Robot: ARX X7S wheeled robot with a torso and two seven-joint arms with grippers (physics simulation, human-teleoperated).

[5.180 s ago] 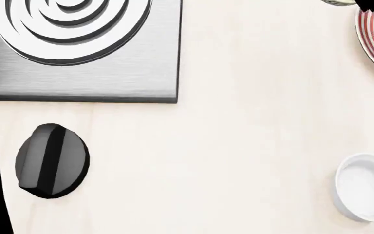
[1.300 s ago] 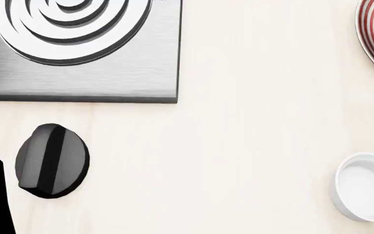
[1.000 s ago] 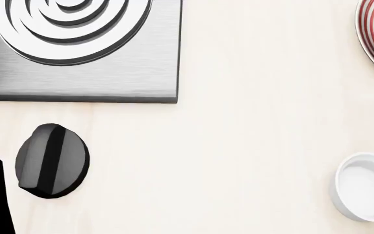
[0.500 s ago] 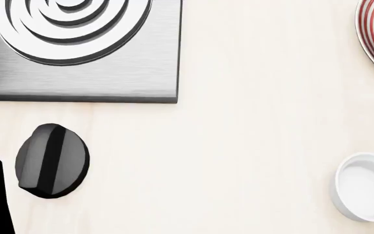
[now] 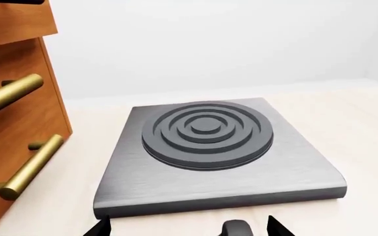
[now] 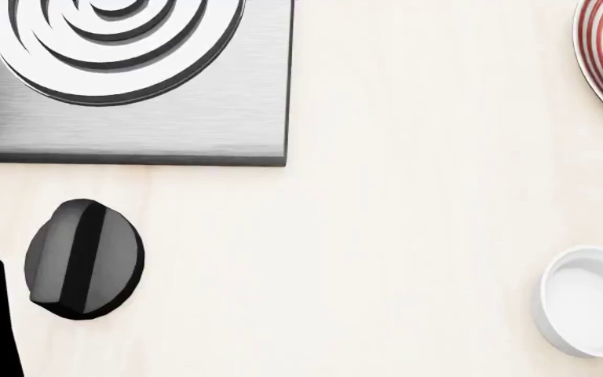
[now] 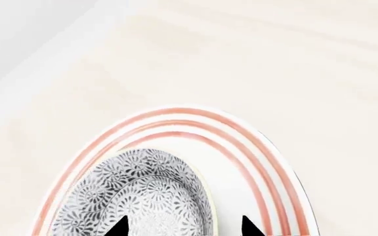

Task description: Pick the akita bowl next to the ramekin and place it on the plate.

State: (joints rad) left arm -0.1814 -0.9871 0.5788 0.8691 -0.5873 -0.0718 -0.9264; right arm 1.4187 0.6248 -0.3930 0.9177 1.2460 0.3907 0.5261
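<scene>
1. Patterned bowl (image 7: 140,196) sitting on the red-striped plate (image 7: 267,172), off-centre, close to one side of the plate's rim; seen only in the right wrist view.
2. Right gripper (image 7: 182,227) above the bowl, two dark fingertips (image 7: 118,227) poking in at the frame edge; jaws apart, one tip over the bowl's inside, the other over bare plate just past the bowl's rim. Contact with the bowl: cannot tell, looks clear of it.
3. Beyond the right jaws: striped plate rim, then bare pale counter (image 7: 274,64) running up to a white wall; open room there.
4. Ramekin (image 6: 590,301) cut by the head view's right edge, upright, well apart from the plate rim (image 6: 600,55) at that view's top right corner; wide bare counter between them.
5. Left gripper (image 5: 187,227) low over the counter, only the two tips showing; jaws spread wide, nothing between them but a dark knob (image 5: 236,228) ahead.
6. Past the left jaws: front edge of the grey hob (image 5: 215,162) just beyond the knob, ringed burner in its middle.
7. Wooden cabinet (image 5: 12,123) with brass handles beside the hob, a strip of counter between.
</scene>
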